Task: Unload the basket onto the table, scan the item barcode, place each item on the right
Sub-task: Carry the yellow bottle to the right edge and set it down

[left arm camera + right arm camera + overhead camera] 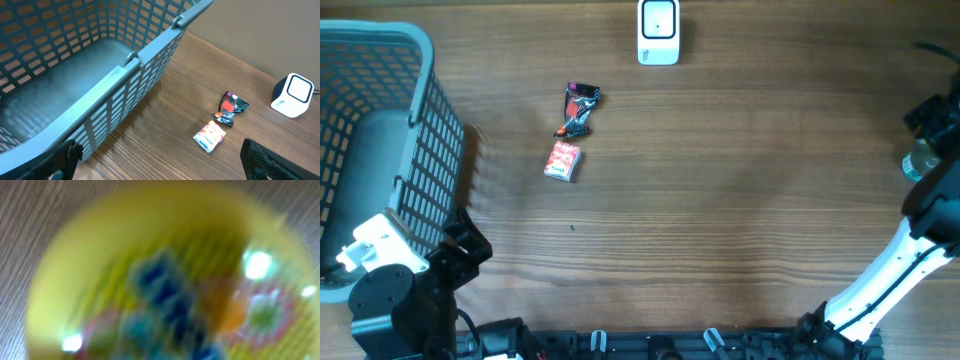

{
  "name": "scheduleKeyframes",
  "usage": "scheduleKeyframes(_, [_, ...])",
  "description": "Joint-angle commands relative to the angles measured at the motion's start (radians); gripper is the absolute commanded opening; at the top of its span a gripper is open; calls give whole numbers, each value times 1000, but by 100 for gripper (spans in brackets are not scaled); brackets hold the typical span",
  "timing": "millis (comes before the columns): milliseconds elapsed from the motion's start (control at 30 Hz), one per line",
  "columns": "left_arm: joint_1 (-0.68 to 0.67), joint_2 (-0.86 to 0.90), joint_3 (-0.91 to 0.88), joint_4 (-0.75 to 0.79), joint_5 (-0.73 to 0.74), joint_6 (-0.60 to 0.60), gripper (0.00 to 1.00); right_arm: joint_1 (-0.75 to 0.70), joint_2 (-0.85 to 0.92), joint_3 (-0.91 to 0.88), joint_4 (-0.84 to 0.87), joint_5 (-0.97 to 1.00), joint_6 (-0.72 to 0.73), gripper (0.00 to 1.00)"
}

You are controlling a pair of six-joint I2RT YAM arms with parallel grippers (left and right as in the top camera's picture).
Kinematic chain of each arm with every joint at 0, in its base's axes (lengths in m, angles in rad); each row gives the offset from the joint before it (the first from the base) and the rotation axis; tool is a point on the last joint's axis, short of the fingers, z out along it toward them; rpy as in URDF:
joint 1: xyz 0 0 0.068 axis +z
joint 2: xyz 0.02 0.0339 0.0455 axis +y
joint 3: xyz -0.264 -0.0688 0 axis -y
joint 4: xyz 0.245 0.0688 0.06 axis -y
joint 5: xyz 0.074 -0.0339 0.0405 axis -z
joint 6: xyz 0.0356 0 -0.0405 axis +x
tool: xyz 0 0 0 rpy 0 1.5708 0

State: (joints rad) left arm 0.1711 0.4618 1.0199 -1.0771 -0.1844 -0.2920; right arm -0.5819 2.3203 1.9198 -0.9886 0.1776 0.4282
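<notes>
- Far right of the scanner point(658, 32), the right gripper point(924, 145) is over a round yellow item point(150, 275). The wrist view is blurred, so I cannot tell whether its jaws are apart or clamped.
- Well left of the scanner, by the basket point(125, 75), the left gripper point(161, 148) stands wide apart and empty.
- Judgement: get a firm hold first, then hold the barcode steady facing the scanner window.

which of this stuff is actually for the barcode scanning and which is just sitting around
For the job:
- white scanner
- blurred yellow item, filling the right wrist view
- red-and-white packet and dark wrapper, probably waiting to be scanned

Just lying about:
- blue-grey basket, which has no visible part in the scanning
</notes>
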Motion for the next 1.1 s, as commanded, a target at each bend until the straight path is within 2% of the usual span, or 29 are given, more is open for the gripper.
scheduleKeyframes(0, [-5,2,-3,2,13,-8,100,8,42,6,3,-47,14,100])
scheduleKeyframes(100, [-5,2,-3,2,13,-8,100,15,14,35,-15,-72,-13,100])
scheduleKeyframes(267, [-5,2,-3,7,13,-8,100,69,-163,45,-36,-105,-6,100])
scheduleKeyframes(367, [-5,2,-3,14,25,-9,100,197,-340,45,-34,-121,-10,100])
scheduleKeyframes(500, [-5,2,-3,13,87,-8,100,440,-447,45,-24,-127,-13,100])
scheduleKeyframes(600, [-5,2,-3,3,87,-7,100,688,-412,43,-32,-127,50,100])
scheduleKeyframes(733, [-5,2,-3,2,87,-8,100,948,-301,43,-9,-135,108,100])
scheduleKeyframes(867, [-5,2,-3,-14,87,-9,100,1098,-197,43,-12,-192,156,100])
scheduleKeyframes(1067, [-5,2,-3,-27,91,-31,100,1248,-124,43,129,-281,184,100])
